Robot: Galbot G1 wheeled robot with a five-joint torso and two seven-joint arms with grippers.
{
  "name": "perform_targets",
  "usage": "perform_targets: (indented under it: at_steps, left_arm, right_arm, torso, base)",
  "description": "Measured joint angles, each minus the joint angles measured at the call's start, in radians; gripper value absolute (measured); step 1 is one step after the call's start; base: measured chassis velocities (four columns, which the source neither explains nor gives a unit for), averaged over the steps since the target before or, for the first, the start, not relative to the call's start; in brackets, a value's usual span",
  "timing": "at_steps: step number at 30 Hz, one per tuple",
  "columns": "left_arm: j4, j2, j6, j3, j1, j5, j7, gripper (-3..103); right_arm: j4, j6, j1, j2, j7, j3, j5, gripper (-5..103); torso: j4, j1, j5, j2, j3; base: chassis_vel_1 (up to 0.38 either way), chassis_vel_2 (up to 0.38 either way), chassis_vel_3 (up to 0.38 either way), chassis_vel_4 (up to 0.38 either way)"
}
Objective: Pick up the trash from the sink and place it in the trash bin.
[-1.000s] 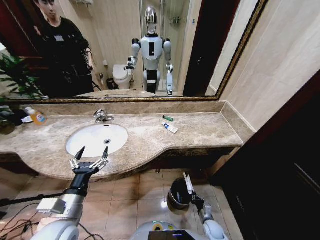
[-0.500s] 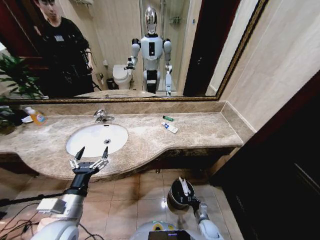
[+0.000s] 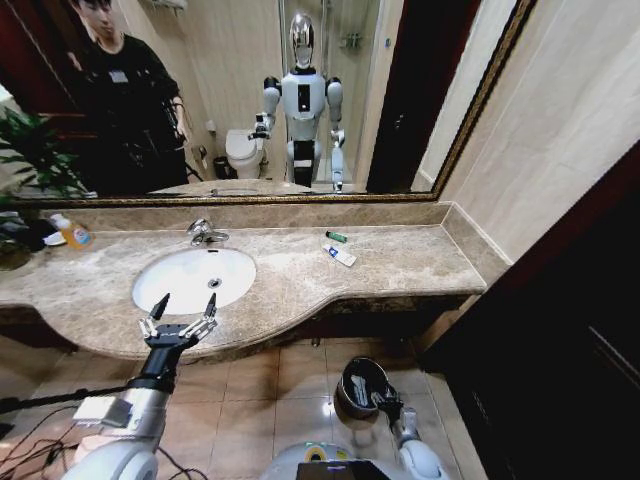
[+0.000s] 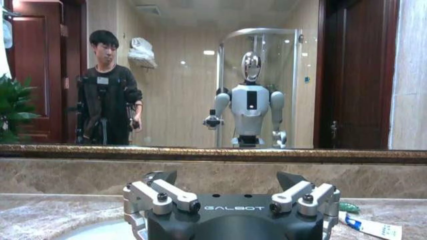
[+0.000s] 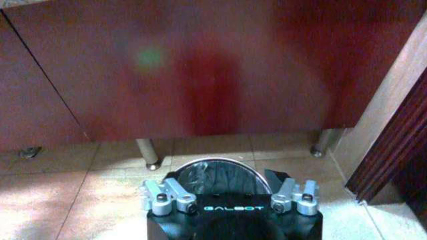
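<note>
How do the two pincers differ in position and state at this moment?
The left pincer is raised at the front rim of the sink; the right pincer hangs low over the trash bin on the floor. The left is open wide, the right more narrowly. Both hold nothing.

Blue-and-white packet point(image 3: 339, 254) beside sink point(image 3: 193, 279)

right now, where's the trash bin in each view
head view: trash bin on the floor below the counter edge, beside the right tool.
right wrist view: trash bin just beyond the right tool, before the red cabinet.
left wrist view: faces counter and mirror instead.
shared landmark: the right tool.
</note>
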Motion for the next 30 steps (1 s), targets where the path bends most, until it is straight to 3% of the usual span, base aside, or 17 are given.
perform_targets:
  at_steps: [7,17,30]
  left_arm:
    - [0.0,0.0,0.0,0.0,0.0,0.0,0.0,100]
    - [0.0,0.0,0.0,0.0,0.0,0.0,0.0,100]
    - [0.0,0.0,0.0,0.0,0.0,0.0,0.0,100]
  right_arm:
    - [0.017,0.007,-0.012,-0.008,0.005,-0.001,0.004,99]
    - [0.052,0.016,-0.033,0.002,0.026,-0.002,-0.008,100]
    - [0.432,0.063,-0.191,-0.039,0.048,0.047,-0.042,100]
  torso:
    - [0.0,0.0,0.0,0.0,0.0]
    - [0.0,0.0,0.0001,0.0,0.0]
    - [0.0,0.0,0.0,0.0,0.0]
  base:
    - [0.0,0.0,0.0,0.0]
    - [0.0,0.0,0.0,0.0]
    - [0.0,0.0,0.0,0.0]
